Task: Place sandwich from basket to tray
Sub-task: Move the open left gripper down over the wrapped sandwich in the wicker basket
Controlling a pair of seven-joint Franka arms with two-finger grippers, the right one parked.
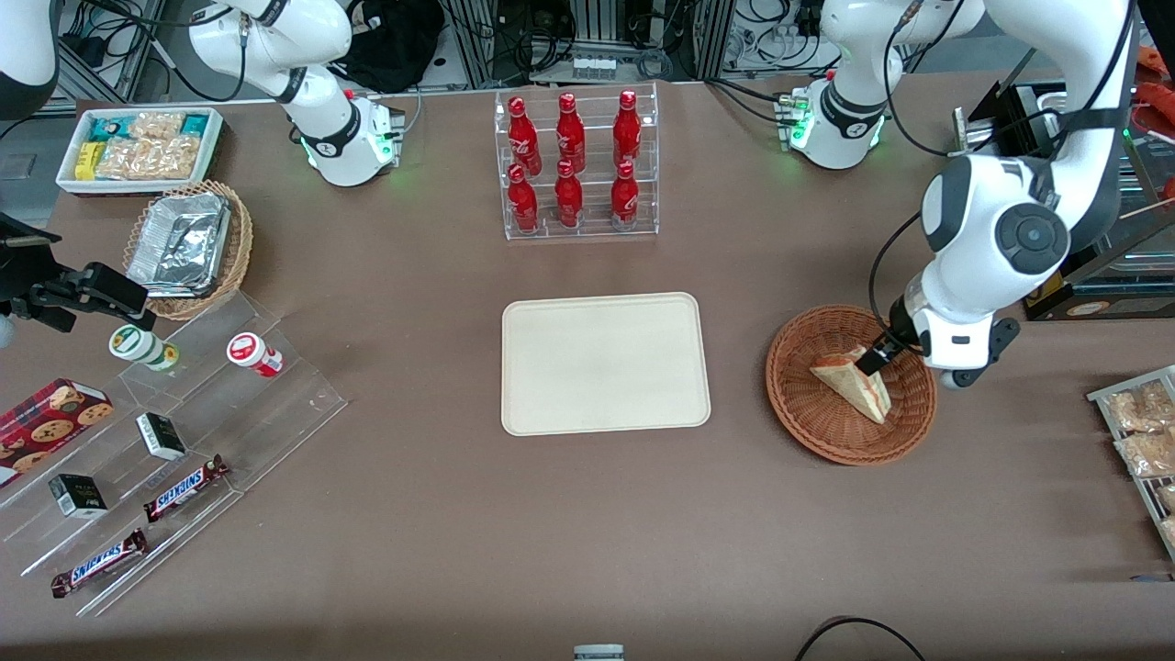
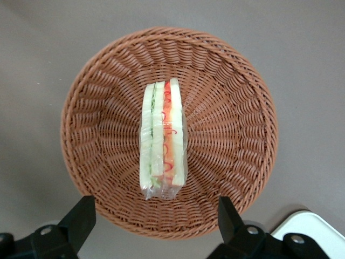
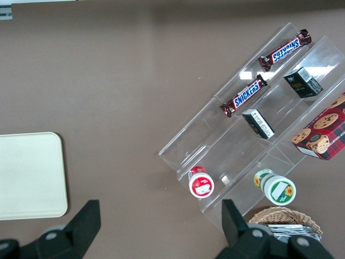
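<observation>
The sandwich (image 1: 854, 386) is a wrapped white-bread wedge with red-orange and green layers, lying in the round reddish-brown basket (image 1: 797, 404) toward the working arm's end of the table. In the left wrist view the sandwich (image 2: 163, 140) lies on edge in the middle of the basket (image 2: 226, 108). My left gripper (image 1: 875, 356) hovers over the basket at the sandwich's end farther from the front camera. It is open and empty (image 2: 155, 218), with its fingers (image 2: 81, 216) spread wider than the sandwich. The cream tray (image 1: 606, 363) lies flat beside the basket at mid-table, with nothing on it; its corner shows in the left wrist view (image 2: 312, 226).
A clear rack of red bottles (image 1: 574, 165) stands farther from the front camera than the tray. A tan basket with a foil container (image 1: 188, 248), a white bin of snacks (image 1: 138, 147) and a clear stepped stand with candy bars (image 1: 184, 441) lie toward the parked arm's end. A snack rack (image 1: 1143, 431) sits at the working arm's end.
</observation>
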